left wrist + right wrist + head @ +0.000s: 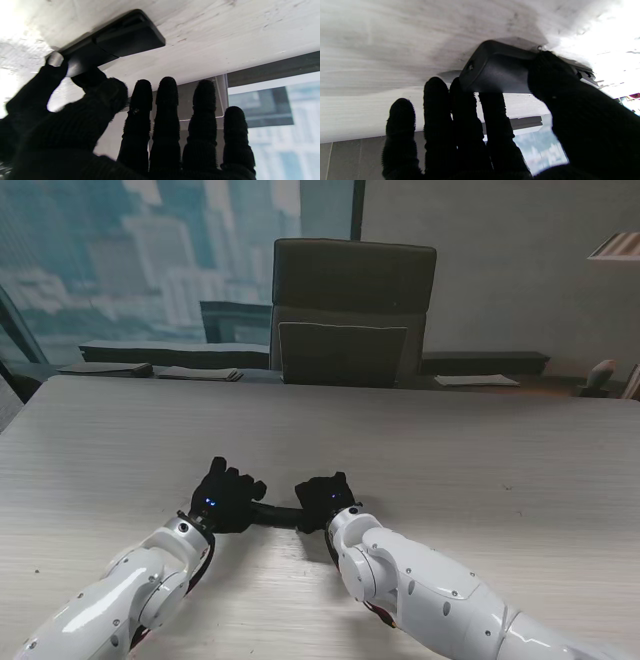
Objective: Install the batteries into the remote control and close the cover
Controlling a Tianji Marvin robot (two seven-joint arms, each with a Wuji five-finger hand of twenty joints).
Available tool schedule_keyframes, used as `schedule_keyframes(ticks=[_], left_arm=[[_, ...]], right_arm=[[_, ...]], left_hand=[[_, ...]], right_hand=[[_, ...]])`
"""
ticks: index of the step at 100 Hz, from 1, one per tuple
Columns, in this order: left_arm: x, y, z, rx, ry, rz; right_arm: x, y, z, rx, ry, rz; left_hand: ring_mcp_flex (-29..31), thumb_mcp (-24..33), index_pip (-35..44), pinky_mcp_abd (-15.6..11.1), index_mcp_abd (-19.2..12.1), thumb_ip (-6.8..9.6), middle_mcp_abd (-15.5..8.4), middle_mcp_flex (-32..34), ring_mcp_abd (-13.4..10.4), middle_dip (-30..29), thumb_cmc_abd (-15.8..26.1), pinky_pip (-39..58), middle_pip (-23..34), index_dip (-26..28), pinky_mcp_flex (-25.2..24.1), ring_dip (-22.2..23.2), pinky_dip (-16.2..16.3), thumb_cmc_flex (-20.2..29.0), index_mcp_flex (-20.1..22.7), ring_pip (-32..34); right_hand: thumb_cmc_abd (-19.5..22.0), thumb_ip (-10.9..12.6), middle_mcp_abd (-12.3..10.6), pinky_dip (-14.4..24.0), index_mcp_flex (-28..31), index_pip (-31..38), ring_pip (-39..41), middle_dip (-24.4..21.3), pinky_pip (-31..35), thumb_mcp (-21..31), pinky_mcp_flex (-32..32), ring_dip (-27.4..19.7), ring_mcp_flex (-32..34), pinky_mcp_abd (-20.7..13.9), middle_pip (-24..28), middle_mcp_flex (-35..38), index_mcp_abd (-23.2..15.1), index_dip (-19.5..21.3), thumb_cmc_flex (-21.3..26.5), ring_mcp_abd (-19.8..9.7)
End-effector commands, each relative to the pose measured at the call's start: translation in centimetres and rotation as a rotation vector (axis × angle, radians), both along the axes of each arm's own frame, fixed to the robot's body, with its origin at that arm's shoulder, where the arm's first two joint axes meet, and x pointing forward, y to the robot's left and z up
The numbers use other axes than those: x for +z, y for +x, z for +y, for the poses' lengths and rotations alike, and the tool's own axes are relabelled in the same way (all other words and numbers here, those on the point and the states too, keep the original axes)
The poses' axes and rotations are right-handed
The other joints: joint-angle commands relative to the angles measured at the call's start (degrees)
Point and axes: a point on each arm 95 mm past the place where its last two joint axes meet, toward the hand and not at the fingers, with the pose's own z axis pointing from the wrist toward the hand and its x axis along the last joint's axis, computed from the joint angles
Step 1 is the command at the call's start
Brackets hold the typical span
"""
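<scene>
The left hand (226,498) hovers by one end of the remote control (277,514), its thumb (57,72) clear of the remote while the four fingers (166,100) stand straight and slightly apart, touching nothing. This reads as a free hand, probably meant to slide or press the cover (127,40), which sits on the remote's back with a seam showing across the body. Whether the cover is fully latched cannot be told.

The right hand (322,498) takes the opposite end. Its thumb (547,72) lies over the top of the remote (495,72) and the fingers (467,105) close together against its far side, so the hand pinches the body between thumb and fingers. That grip appears intended to brace the remote for the left hand's work.

The remote lies flat on the table (480,460), between the two hands, nearer the table's front edge than its back, roughly midway across. No loose batteries are visible anywhere, which suggests they are already inside; closing the cover looks like the step in hand. A chair (352,310) stands beyond the table's far edge.
</scene>
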Motion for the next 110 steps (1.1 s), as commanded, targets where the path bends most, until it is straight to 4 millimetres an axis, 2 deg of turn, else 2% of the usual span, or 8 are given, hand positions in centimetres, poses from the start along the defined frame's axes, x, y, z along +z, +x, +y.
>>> schedule_keyframes(ticks=[1, 30, 57, 80, 93, 110], left_arm=[[0.0, 0.3, 0.3, 0.038, -0.004, 0.019], [-0.1, 1.2, 1.4, 0.159, -0.044, 0.036], [-0.9, 2.0, 1.9, 0.240, -0.102, 0.130], [-1.5, 2.4, 2.0, 0.274, -0.147, 0.201], [-1.8, 2.5, 1.9, 0.278, -0.133, 0.224], [-2.2, 2.6, 1.8, 0.281, -0.123, 0.247]], right_arm=[[-2.9, -1.4, -0.8, -0.004, -0.045, 0.080], [-2.9, -1.4, -0.8, -0.005, -0.045, 0.081], [-2.9, -1.4, -0.8, -0.004, -0.046, 0.083], [-2.9, -1.4, -0.9, -0.004, -0.047, 0.084], [-2.9, -1.4, -0.9, -0.004, -0.047, 0.084], [-2.9, -1.4, -0.9, -0.004, -0.049, 0.088]], left_hand=[[-0.93, -1.75, 0.78, 1.13, 0.22, 2.06, 1.09, -0.36, 1.94, -0.23, 2.20, 0.62, 1.61, 0.88, -0.57, 0.27, 0.02, -1.46, 1.91, 0.53], [3.06, -6.63, 7.75, 2.40, 0.15, 4.09, 1.88, 5.73, 4.42, 2.59, 7.06, 5.44, 7.01, 2.51, 2.21, 3.02, 2.59, -5.74, 7.84, 6.47], [4.51, -9.07, 9.26, 3.10, 1.87, 6.06, 2.77, 8.94, 6.12, 3.29, 12.53, 6.57, 8.83, 4.13, 2.67, 3.81, 3.41, -10.45, 12.53, 8.80], [5.22, -9.28, 10.53, 3.25, 1.35, 6.29, 2.40, 10.56, 6.39, 3.64, 11.31, 6.75, 9.94, 6.63, 2.78, 4.00, 3.66, -10.41, 14.35, 9.74], [4.95, -8.71, 10.07, 3.06, 1.23, 5.58, 2.16, 9.98, 5.98, 3.56, 9.13, 6.63, 9.77, 6.93, 2.75, 3.84, 3.67, -9.97, 13.45, 9.55], [4.76, -8.30, 9.90, 2.84, 1.18, 4.96, 2.10, 9.62, 5.77, 3.52, 8.62, 6.31, 9.66, 6.76, 2.63, 3.70, 3.56, -9.92, 13.02, 9.31]], right_hand=[[3.71, 3.32, 0.03, -0.23, 4.47, 1.36, 0.88, -0.11, 2.00, 4.04, -0.12, 0.90, 0.84, 1.10, 2.43, 2.14, -6.88, -0.33, 10.94, 0.14], [3.70, 3.33, 0.07, -0.23, 4.48, 1.37, 0.87, -0.11, 2.00, 4.03, -0.13, 0.90, 0.86, 1.13, 2.42, 2.13, -6.84, -0.31, 10.92, 0.20], [3.75, 3.33, 0.06, -0.24, 4.47, 1.37, 0.83, -0.12, 2.02, 4.04, -0.11, 0.89, 0.81, 1.11, 2.41, 2.10, -6.85, -0.30, 10.91, 0.26], [3.75, 3.34, 0.09, -0.25, 4.43, 1.39, 0.85, -0.12, 2.01, 4.02, -0.14, 0.90, 0.81, 1.13, 2.42, 2.11, -6.85, -0.25, 10.90, 0.21], [3.76, 3.36, 0.07, -0.24, 4.44, 1.39, 0.83, -0.12, 2.04, 4.06, -0.11, 0.89, 0.78, 1.10, 2.42, 2.13, -6.80, -0.25, 10.96, 0.16], [3.76, 3.35, 0.09, -0.24, 4.44, 1.39, 0.85, -0.11, 2.07, 4.04, -0.07, 0.90, 0.79, 1.09, 2.43, 2.11, -6.81, -0.25, 10.93, 0.15]])
